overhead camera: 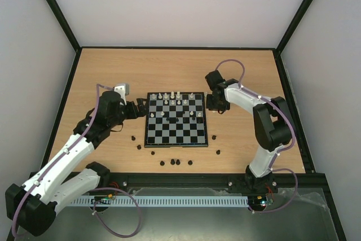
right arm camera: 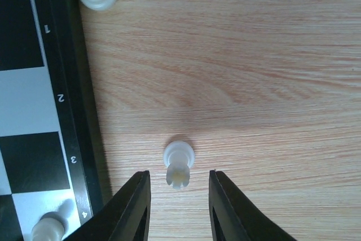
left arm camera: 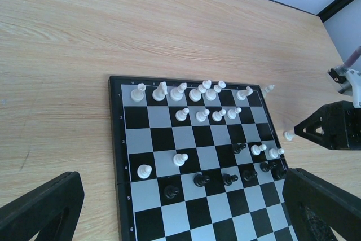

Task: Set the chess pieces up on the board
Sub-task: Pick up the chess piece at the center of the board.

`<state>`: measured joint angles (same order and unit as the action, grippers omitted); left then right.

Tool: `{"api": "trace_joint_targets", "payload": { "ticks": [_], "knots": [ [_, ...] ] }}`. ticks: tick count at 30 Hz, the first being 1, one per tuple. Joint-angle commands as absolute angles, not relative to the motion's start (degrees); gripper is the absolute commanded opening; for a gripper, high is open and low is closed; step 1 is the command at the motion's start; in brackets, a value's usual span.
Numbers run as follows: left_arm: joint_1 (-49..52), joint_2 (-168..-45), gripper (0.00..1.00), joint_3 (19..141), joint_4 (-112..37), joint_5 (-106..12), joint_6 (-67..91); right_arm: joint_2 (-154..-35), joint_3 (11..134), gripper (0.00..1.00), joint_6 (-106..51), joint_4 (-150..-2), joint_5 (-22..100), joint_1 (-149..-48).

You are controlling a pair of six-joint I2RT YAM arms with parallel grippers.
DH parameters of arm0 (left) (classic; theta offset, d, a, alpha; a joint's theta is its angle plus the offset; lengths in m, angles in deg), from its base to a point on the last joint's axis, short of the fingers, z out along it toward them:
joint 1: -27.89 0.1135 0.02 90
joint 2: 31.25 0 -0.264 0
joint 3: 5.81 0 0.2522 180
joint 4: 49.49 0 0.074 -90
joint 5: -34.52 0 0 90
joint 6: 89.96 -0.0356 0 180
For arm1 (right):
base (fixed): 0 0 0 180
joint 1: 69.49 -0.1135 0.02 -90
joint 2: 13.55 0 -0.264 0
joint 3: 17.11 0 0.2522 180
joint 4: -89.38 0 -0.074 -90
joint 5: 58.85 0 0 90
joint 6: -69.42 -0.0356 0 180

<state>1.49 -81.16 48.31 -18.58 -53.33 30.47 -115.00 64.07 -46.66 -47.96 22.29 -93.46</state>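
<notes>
Right wrist view: right gripper (right arm camera: 179, 180) low over the table (right arm camera: 254, 83), jaws apart astride a white rook (right arm camera: 179, 156), not touching it, just beside the board (right arm camera: 79, 83); pick-up step, likely next a squeeze on the rook, then a lift.

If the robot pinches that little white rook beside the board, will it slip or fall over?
Likely light: the white rook is tiny between the right fingers. It looks smooth, so it might slip. Its small round base suggests an off-centre push could tip it.
</notes>
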Motion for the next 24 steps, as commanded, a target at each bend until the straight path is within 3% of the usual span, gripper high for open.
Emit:
{"api": "trace_joint_targets", "payload": {
  "ticks": [1,11,19,24],
  "knots": [
    [1.3,-80.2,0.99,47.0,-20.2,-53.1,31.1,-117.1,64.9,0.29,-46.3,-44.4,21.5,-93.2],
    [1.3,-81.3,1.0,47.5,-19.3,-53.8,31.4,-118.7,65.7,0.19,-46.1,-45.1,22.0,-93.2],
    [1.3,-81.5,0.99,47.3,-19.6,-54.0,31.5,-117.9,65.9,0.22,-46.2,-45.6,21.3,-93.1],
    [1.3,-81.9,0.99,47.4,-19.7,-54.0,31.5,-117.8,66.0,0.16,-46.1,-45.9,21.4,-93.0]
  ]
}}
